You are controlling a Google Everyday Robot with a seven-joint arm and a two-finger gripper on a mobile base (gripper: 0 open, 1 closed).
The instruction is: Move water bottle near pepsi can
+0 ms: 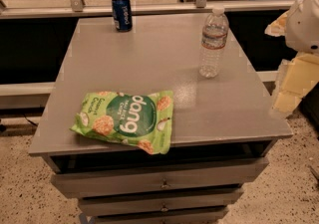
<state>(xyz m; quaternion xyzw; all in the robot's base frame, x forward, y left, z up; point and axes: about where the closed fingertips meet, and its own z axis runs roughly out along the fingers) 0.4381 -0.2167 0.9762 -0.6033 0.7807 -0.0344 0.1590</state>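
The water bottle (213,41) is a clear ribbed bottle with a white cap. It stands upright on the right part of the grey table top (149,63). The pepsi can (122,12) is dark blue with a silver top and stands upright at the table's far edge, left of centre. Bottle and can are well apart. My arm's white body (305,19) comes in at the right edge of the view. My gripper (291,86) shows below it as pale yellowish parts, off the table's right side, apart from the bottle and holding nothing I can see.
A green "dang" snack bag (127,120) lies flat near the table's front left edge. The table has drawers (159,183) below its top. A metal rail (149,9) runs behind the table. Speckled floor lies around it.
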